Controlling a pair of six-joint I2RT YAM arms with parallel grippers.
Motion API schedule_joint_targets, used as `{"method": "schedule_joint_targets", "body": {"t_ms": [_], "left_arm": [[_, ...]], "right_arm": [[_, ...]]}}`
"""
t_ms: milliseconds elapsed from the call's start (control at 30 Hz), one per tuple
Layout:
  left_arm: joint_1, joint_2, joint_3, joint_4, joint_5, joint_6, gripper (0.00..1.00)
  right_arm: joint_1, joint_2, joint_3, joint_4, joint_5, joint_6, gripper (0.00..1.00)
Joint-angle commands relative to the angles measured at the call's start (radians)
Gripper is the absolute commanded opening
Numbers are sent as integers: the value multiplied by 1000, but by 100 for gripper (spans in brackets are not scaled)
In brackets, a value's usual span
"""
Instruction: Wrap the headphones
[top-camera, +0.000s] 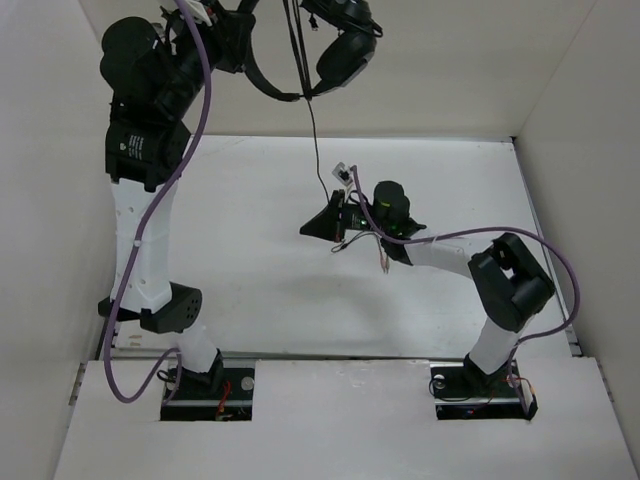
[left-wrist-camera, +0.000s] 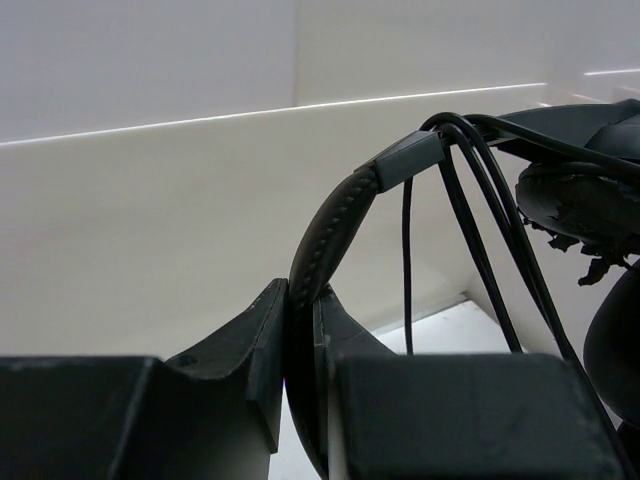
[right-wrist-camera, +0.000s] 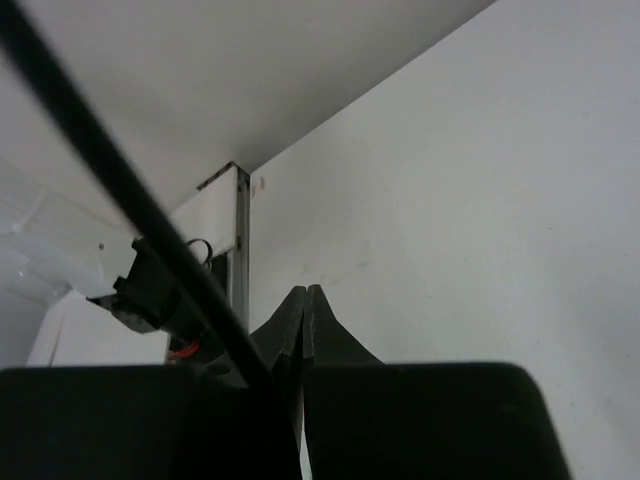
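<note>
White walls (top-camera: 560, 100) are standing around a white table (top-camera: 250, 260). Seen from above, the left arm (top-camera: 150, 130) is reaching high at the far left. The headphones (top-camera: 340, 50) are hanging in the air from its end, on the far side of the scene. Their thin black cable (top-camera: 314, 140) is dropping down to the right fingers (top-camera: 322, 224). These are hovering over the middle of the table at the end of the right arm (top-camera: 500, 280).

On the left wrist view, the left fingers (left-wrist-camera: 265, 330) are clenching the padded headband (left-wrist-camera: 335, 225) between them. It is curving up and to the right toward an earcup (left-wrist-camera: 580, 195). Several strands of the cable (left-wrist-camera: 475, 230) are lying over the headband near its slider (left-wrist-camera: 405, 158) and are hanging down beside it.

On the right wrist view, the right fingers (right-wrist-camera: 290, 325) are pressing together, tip against tip. The cable (right-wrist-camera: 110, 170) is crossing diagonally from the upper left and is passing just beside the fingers on their left side. Whether it is pinched lower down I cannot tell, because dark parts are hiding that place.
</note>
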Motion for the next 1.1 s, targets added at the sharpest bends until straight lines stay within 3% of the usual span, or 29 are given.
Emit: {"method": "schedule_joint_targets", "body": {"t_ms": [0,200,400,733,900,1067], "left_arm": [[44,-91,-35,167,-63,30,0],[60,-126,-166,268,-223,154,0],[31,-143,-320,440,-415,326,0],[48,-135,-460,590,-546,510,0],[64,-108,-483,601,-576,532,0],[60,-80,-521,651,-632,559,0]], "right_arm": [[12,-81,-11,-53,-67,-117,0],[44,-158,107,-444,3,-392,0],[159,-218,316,-886,304,-805,0],[219,-305,537,-1092,827,-1233,0],[262,-308,678,-1131,976,-1379,0],[346,-298,729,-1163,1019,-1438,0]]}}
